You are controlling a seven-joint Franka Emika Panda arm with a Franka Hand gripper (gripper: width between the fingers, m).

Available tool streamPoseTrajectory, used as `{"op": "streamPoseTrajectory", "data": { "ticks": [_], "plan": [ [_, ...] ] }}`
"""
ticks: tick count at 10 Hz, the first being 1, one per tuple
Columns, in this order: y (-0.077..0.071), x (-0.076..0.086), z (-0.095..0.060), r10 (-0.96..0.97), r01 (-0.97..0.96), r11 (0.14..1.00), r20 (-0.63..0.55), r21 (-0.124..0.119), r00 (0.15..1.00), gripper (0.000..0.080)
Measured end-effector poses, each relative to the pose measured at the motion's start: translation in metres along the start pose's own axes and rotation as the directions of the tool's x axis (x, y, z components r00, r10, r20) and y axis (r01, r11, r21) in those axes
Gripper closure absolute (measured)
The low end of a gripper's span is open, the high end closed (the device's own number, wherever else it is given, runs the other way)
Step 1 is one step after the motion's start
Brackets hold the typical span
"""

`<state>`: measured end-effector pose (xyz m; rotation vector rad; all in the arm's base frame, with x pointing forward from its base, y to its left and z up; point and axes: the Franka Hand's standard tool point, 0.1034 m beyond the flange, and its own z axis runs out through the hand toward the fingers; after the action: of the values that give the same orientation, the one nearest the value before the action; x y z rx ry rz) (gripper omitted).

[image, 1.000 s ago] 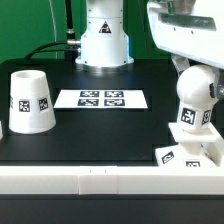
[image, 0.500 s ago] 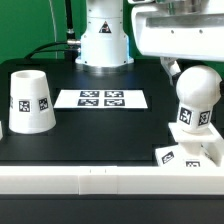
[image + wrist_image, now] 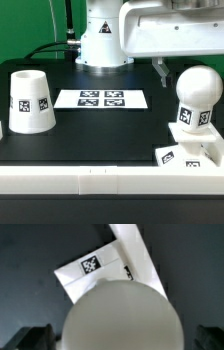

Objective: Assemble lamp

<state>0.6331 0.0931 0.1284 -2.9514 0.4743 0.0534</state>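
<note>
The white round-topped bulb [image 3: 196,100] stands upright on the flat square base [image 3: 190,153] at the exterior view's right, near the table's front edge. My gripper [image 3: 194,66] is open just above the bulb's top, and one grey finger [image 3: 160,68] shows beside it. In the wrist view the bulb [image 3: 120,314] fills the space between the two spread fingers of my gripper [image 3: 120,339] without touching them, with the tagged base [image 3: 105,263] beyond it. The tapered shade [image 3: 28,100] stands alone at the exterior view's left.
The marker board [image 3: 100,98] lies flat at the table's middle back. The arm's white pedestal [image 3: 104,35] stands behind it. A white rail [image 3: 80,180] runs along the table's front edge.
My gripper has turned above the bulb. The bulb stays upright on the base. The shade has not moved.
</note>
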Motion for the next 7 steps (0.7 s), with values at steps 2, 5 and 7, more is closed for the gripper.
{"op": "streamPoseTrajectory", "data": {
  "ticks": [2, 5, 7],
  "plan": [
    [0.0007, -0.0001, 0.0004, -0.136, 0.136, 0.991, 0.001, 0.001, 0.991, 0.0101],
    [0.0009, -0.0001, 0.0017, -0.355, 0.355, 0.935, -0.003, -0.010, 0.935, 0.0101],
    [-0.0015, -0.0019, 0.0047, -0.545, 0.544, 0.837, 0.003, -0.062, 0.838, 0.0101]
  ]
}}
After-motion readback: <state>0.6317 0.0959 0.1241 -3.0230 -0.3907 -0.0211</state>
